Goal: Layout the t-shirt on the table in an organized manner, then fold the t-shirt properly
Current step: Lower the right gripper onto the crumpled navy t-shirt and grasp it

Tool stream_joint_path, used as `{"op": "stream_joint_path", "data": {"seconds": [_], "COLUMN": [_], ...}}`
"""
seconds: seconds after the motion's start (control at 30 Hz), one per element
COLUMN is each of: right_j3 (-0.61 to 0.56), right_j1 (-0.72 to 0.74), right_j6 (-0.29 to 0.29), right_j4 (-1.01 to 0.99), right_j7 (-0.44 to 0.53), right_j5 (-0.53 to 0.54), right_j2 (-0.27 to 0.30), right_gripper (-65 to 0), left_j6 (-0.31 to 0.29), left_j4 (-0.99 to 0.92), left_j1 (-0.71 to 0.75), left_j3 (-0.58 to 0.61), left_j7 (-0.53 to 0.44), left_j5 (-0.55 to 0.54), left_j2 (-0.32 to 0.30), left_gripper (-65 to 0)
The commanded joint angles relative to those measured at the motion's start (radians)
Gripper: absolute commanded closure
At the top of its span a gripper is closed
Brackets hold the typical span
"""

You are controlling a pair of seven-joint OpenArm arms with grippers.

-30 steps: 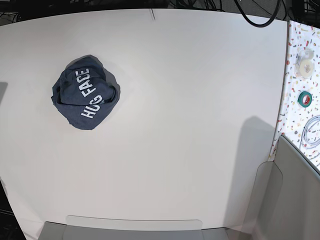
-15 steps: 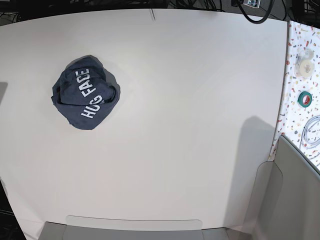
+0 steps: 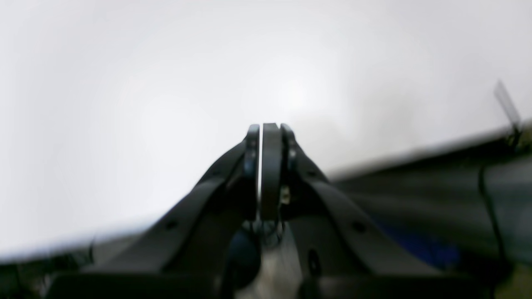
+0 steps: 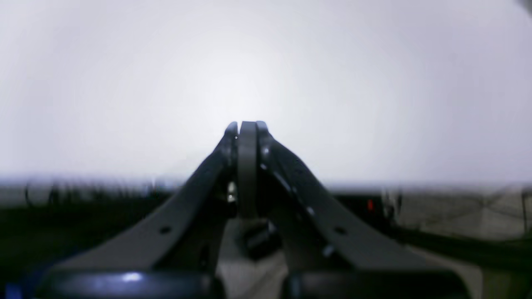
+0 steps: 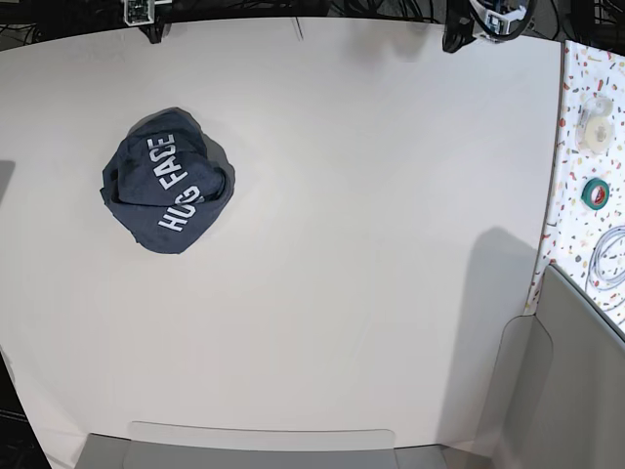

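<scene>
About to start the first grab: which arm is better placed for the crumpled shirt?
The right arm, probably. The shirt lies bunched on the table's base-view left, and the right tool is entering at that side's far edge, nearer than the left tool. Both tools look shut and empty.

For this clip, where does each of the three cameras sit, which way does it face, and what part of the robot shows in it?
Base: overhead, looking down on the table and the crumpled t-shirt; both arms just enter at the far edge.
Left wrist: behind the left gripper, facing along its shut jaws over the blurred white tabletop.
Right wrist: behind the right gripper, jaws shut, same blurred white surface.
Shared: both wrist views show only the table, not the t-shirt.
</scene>
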Motion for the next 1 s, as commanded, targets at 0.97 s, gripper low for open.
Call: {"op": "stream_joint_path", "data": {"seconds": [0.97], "right_j3": [0.021], "right_j1": [0.353], "right_j6": [-0.001], "right_j4": [0.128], "right_j7": [0.027], "right_j5": [0.008], "right_j2": [-0.063], "right_gripper": [-11.7], "left_j6": [-0.001], "left_j4": [0.03], "left_j1": [-0.512], "left_j3": [0.103], "left_j7": [0.162], "left_j5": [-0.006], "left_j2": [-0.006], "left_gripper": [-13.0]}}
